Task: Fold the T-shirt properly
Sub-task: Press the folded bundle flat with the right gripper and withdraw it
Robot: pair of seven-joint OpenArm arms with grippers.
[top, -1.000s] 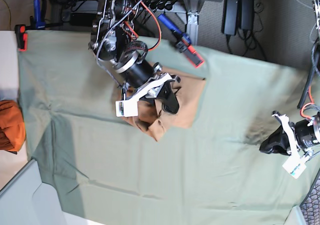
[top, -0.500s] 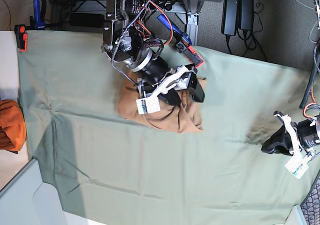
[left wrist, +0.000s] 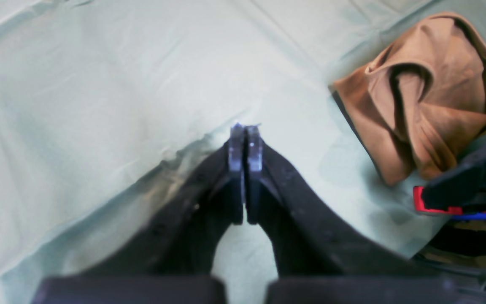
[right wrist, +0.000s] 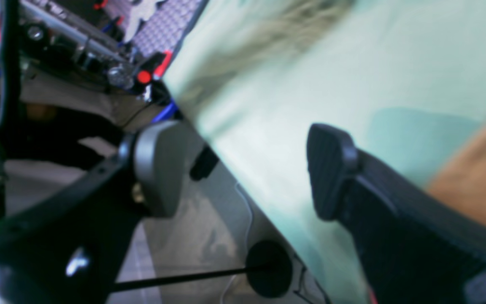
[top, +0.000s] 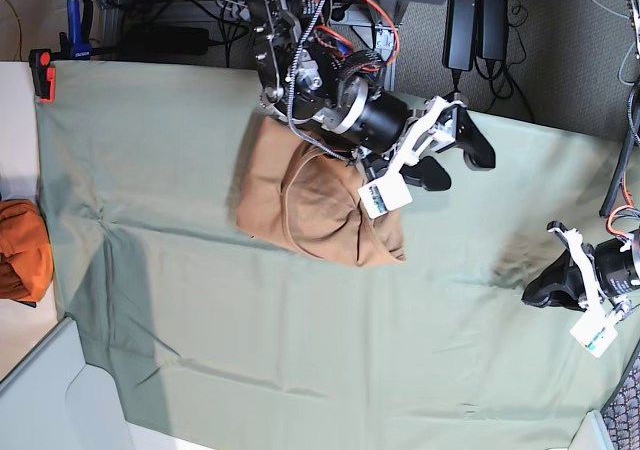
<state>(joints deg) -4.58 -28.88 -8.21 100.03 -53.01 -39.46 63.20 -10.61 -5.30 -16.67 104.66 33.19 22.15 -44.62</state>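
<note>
Softly rumpled tan T-shirt (top: 315,200) bundle

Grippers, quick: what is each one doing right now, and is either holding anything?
Left gripper: shut, holding nothing, over the pale green cloth sheet.
Right gripper: open, empty, beside the crumpled tan cotton T-shirt.

I'm looking at soft matt cotton on the T-shirt (top: 318,202), tan, rumpled into thick folds with no sheen. Under it, the pale green sheet (top: 300,350) reads as thin woven cloth, matt too, creased in long ridges. Left of the T-shirt, the orange bundle (top: 20,250) looks like heavier, duller cloth. My right gripper (right wrist: 243,169) shows fingers (right wrist: 331,169) of matt black plastic, one pad ribbed, the other a smooth grey face. My left gripper (left wrist: 245,143) has black, slightly grainy plastic, dusty-looking.
</note>
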